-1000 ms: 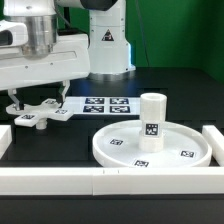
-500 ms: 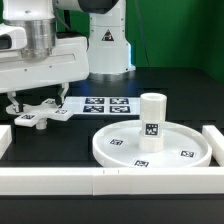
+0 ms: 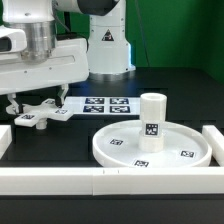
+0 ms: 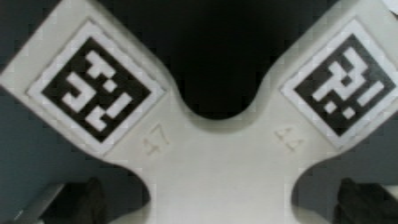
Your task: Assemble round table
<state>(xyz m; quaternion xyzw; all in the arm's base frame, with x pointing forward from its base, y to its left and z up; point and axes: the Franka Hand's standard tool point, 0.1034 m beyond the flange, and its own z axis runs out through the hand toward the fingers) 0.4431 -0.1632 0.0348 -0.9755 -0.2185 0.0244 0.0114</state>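
The cross-shaped piece point(image 3: 38, 114) stands on its short stub on the black table at the exterior view's left. My gripper point(image 3: 37, 104) is right over it, open, with a finger on each side of its middle. In the wrist view the cross-shaped piece point(image 4: 214, 160) fills the picture with two tagged arms; my gripper point(image 4: 217, 205) straddles its narrow waist, and the dark fingers point(image 4: 71, 200) stand a little apart from it. The large round rimmed disc point(image 3: 118, 148) lies at the front right. The short cylinder leg point(image 3: 151, 120) stands upright on the disc.
The marker board point(image 3: 105, 104) lies behind the disc, next to the cross-shaped piece. Long white border blocks run along the front point(image 3: 100, 182), the right point(image 3: 213, 140) and the left point(image 3: 4, 138). The robot's base point(image 3: 105, 40) stands at the back.
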